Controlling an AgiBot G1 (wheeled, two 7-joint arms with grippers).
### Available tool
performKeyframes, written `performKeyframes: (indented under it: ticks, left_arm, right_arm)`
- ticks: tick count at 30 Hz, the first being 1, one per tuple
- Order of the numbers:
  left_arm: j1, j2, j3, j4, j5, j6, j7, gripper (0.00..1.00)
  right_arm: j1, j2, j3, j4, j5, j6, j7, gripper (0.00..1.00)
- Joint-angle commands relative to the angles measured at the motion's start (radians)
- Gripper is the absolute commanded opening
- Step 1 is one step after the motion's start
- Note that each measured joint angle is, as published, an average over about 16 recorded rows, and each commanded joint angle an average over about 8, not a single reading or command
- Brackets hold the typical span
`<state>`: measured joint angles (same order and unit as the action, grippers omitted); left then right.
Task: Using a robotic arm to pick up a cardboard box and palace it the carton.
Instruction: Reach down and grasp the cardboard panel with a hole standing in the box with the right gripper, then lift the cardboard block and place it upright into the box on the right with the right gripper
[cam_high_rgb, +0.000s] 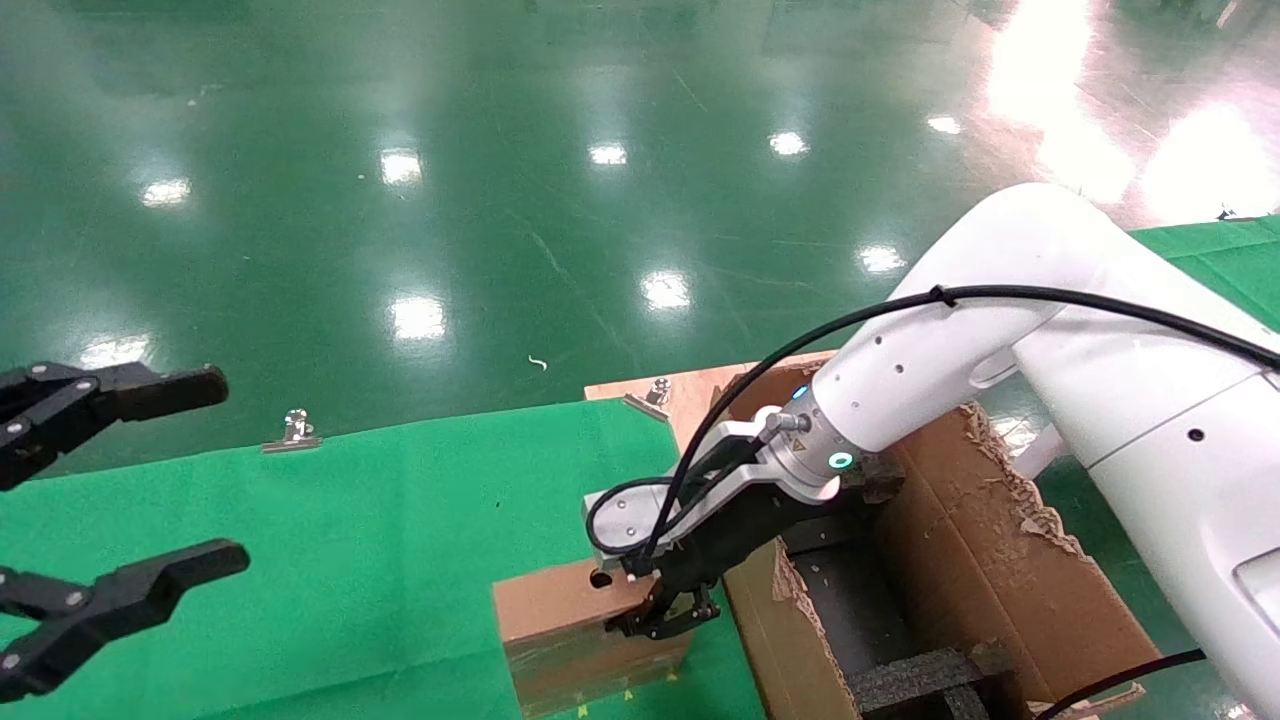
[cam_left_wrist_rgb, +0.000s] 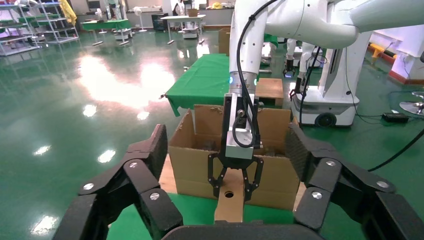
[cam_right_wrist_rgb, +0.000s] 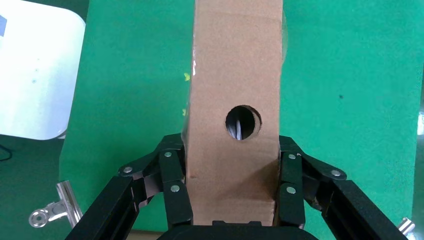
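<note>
The small brown cardboard box (cam_high_rgb: 560, 625) with a round finger hole stands on the green cloth just left of the large carton (cam_high_rgb: 985, 560). My right gripper (cam_high_rgb: 662, 612) on the white arm is closing on the box's narrow top end; its fingers (cam_right_wrist_rgb: 172, 187) are at both sides in the right wrist view, where the box (cam_right_wrist_rgb: 235, 75) fills the middle. The left wrist view shows the box (cam_left_wrist_rgb: 231, 200) and right gripper (cam_left_wrist_rgb: 235, 181) in front of the carton (cam_left_wrist_rgb: 192, 160). My left gripper (cam_high_rgb: 130, 480) is open and empty at the left.
The carton has ragged flaps and black foam inserts (cam_high_rgb: 915, 675) inside. Metal clips (cam_high_rgb: 292, 432) hold the green cloth (cam_high_rgb: 380, 520) at the table's far edge. A wooden board (cam_high_rgb: 690, 395) lies beyond the carton. Glossy green floor lies beyond.
</note>
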<state>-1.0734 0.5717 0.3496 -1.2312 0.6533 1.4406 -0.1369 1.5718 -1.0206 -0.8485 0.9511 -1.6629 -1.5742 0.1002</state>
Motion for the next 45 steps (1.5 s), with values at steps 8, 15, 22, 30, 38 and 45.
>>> performKeyframes:
  ticks: [8,15,22,30,38,45]
  left_arm:
    - [0.000,0.000,0.000,0.000,0.000,0.000,0.000,1.00]
    - [0.000,0.000,0.000,0.000,0.000,0.000,0.000,1.00]
    - [0.000,0.000,0.000,0.000,0.000,0.000,0.000,1.00]
    - [0.000,0.000,0.000,0.000,0.000,0.000,0.000,1.00]
    - [0.000,0.000,0.000,0.000,0.000,0.000,0.000,1.00]
    - [0.000,0.000,0.000,0.000,0.000,0.000,0.000,1.00]
  right_arm:
    - [0.026,0.016,0.010,-0.008,0.032,0.007,0.001,0.00]
    - [0.156,0.060,0.032,-0.013,0.088,-0.001,0.007,0.00]
    - [0.308,0.112,0.025,-0.001,0.121,-0.005,0.018,0.00]
    - [0.395,0.192,-0.011,0.007,0.148,-0.003,0.043,0.00]
    - [0.453,0.338,-0.063,0.053,0.110,-0.006,0.092,0.00]
    - [0.486,0.494,-0.135,0.141,0.069,-0.010,0.159,0.00]
